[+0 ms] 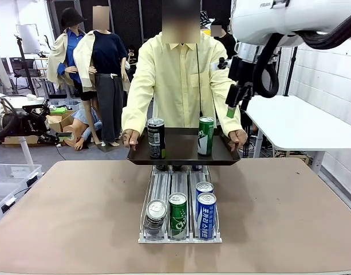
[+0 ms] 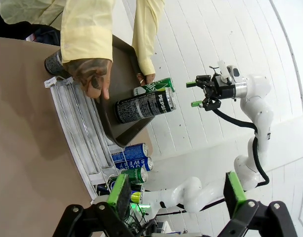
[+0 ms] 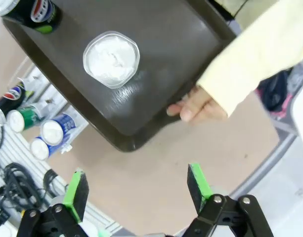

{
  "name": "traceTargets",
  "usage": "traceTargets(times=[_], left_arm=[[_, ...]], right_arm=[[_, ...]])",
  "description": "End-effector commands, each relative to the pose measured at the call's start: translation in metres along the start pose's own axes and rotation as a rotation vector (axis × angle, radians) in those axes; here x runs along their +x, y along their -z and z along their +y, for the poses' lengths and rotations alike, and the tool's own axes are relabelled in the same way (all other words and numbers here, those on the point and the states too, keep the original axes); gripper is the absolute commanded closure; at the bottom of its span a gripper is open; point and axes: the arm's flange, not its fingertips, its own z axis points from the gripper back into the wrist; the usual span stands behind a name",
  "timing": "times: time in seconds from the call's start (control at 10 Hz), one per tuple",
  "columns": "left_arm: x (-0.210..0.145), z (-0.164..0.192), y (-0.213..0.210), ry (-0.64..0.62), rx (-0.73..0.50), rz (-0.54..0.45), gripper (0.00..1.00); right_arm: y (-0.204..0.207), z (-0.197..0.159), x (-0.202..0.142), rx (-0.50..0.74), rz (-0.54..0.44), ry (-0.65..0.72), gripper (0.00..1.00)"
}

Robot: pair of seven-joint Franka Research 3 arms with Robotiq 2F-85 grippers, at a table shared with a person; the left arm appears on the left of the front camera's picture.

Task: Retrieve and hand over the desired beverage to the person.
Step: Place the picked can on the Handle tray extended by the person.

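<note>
Across the brown matte counter (image 1: 78, 212), the person (image 1: 181, 80) in a loose pale-yellow shirt holds a dark, glossy, round-cornered tray (image 1: 181, 150) by both edges; on it stand a black cylindrical can (image 1: 156, 138) and a green can (image 1: 205, 136). Below, a clear wire-railed rack (image 1: 180, 206) holds silver-topped green and blue cans. Right tool (image 1: 233, 103) hangs above the tray's right side, jaws released. Left wrist view: left tool (image 2: 176, 195), green pads spread, empty. Right wrist view: the green can's white lid from above.
</note>
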Motion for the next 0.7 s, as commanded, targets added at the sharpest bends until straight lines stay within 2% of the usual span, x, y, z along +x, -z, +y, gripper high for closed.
traceTargets(times=[0.0, 0.6], left_arm=[[-0.0012, -0.0022, -0.0002, 0.004, 0.009, -0.004, 0.00], [-0.0012, -0.0022, -0.0002, 0.004, 0.009, -0.004, 0.00]], right_arm=[[0.0048, 0.0032, 0.0129, -0.003, 0.003, -0.022, 0.00], [0.0048, 0.0032, 0.0129, -0.003, 0.003, -0.022, 0.00]])
